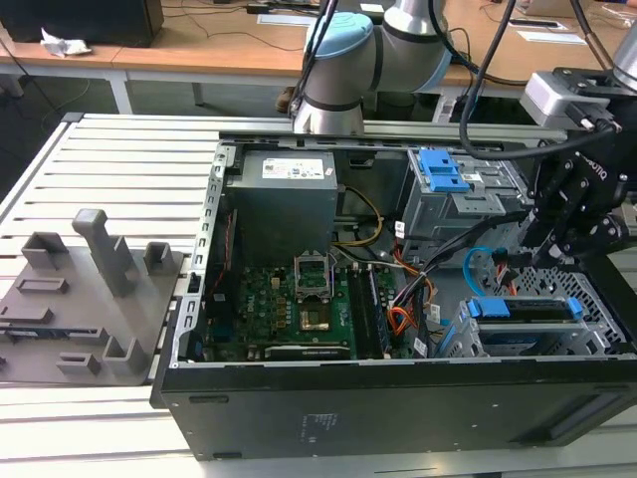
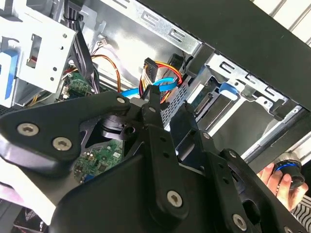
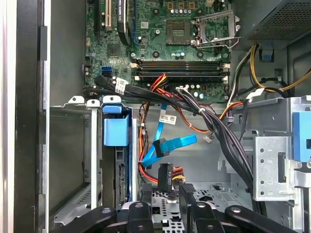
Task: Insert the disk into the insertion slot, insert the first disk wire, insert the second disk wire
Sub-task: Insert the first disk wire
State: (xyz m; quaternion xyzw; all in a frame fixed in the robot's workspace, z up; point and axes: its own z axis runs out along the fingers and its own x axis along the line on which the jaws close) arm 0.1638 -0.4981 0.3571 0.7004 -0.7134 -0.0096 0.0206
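The disk [image 1: 528,309], carried by blue tabs [image 3: 116,131], sits in the insertion slot [image 3: 92,145], a low grey metal bay at the case's front corner [image 1: 468,339]. A flat blue disk wire [image 3: 167,145] [image 2: 160,83] hangs loose beside the bay. Just below it hangs a black plug on orange, red and yellow wires [image 3: 165,177] [image 2: 149,67]. My gripper [image 3: 166,206] [image 2: 167,107] [image 1: 545,251] hovers inside the case just short of that plug. Its black fingers [image 3: 146,213] stand a little apart with perforated metal showing between them.
A taller grey cage with a blue ribbed tab [image 1: 438,169] stands close beside the gripper. A thick black cable bundle [image 3: 214,121] crosses toward the motherboard [image 1: 289,299]. A person's hand [image 2: 274,177] shows outside the case wall. Grey fixtures [image 1: 90,289] lie at the exterior view's left.
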